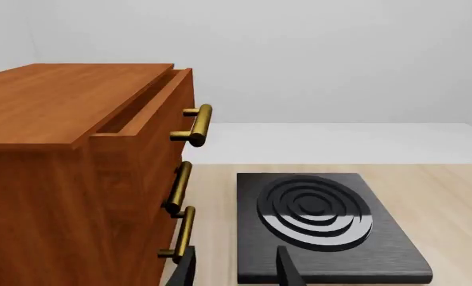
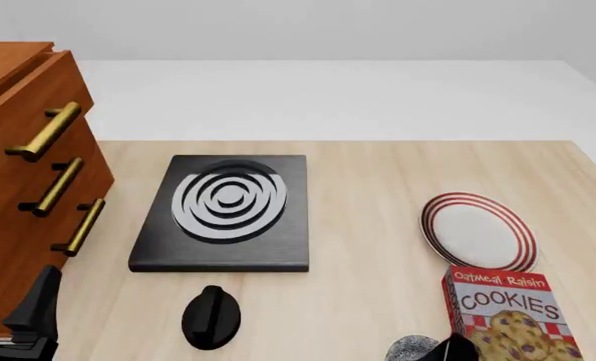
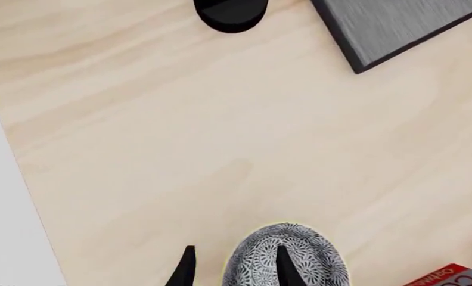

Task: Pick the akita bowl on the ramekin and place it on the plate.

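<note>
1. The akita bowl [image 3: 288, 256] sits at the bench's near edge, just beside the cookie box [image 2: 514, 316] on its left; the front view shows only a sliver of it.
2. The right gripper [image 3: 232, 268] is spread: one finger lies across the bowl's patterned inside, the other stands outside the rim, apart from it.
3. Whether the inner finger touches the bowl cannot be told; the ramekin is not discernible.
4. The plate [image 2: 478, 232] lies near the bench's right edge, beyond the cookie box.
5. The left gripper [image 1: 236, 271] is spread and empty, beside the drawer cabinet [image 1: 77, 179], near the stove slab [image 1: 323, 226].
</note>
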